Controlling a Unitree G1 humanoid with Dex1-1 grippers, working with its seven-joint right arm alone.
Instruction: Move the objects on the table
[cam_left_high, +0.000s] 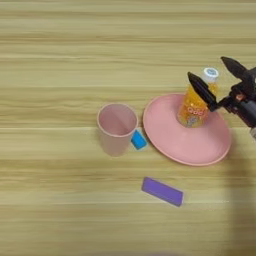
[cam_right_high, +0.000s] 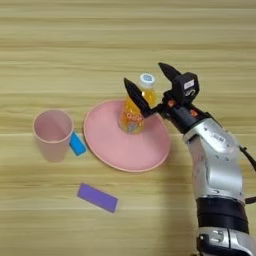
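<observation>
The right arm (cam_right_high: 217, 170), at the right of the frame, has a smooth silver forearm casing, rounded and glossy. Below it sits a black band, then a further silver segment at the bottom edge. The black wrist block (cam_right_high: 184, 90) carries a small white label. The gripper (cam_right_high: 152, 82) has two slim, pointed black fingers. A thin black cable runs along the arm's right side.

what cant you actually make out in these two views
- Bottle: its label print is too small to read in either view; one black finger of the gripper crosses its side.
- Blue block: the pink cup stands in front of part of it, so its full shape is hidden.
- Right arm: cut off by the right edge in the left eye view.
- Contact: whether the open fingers touch the bottle standing on the plate cannot be told.
</observation>
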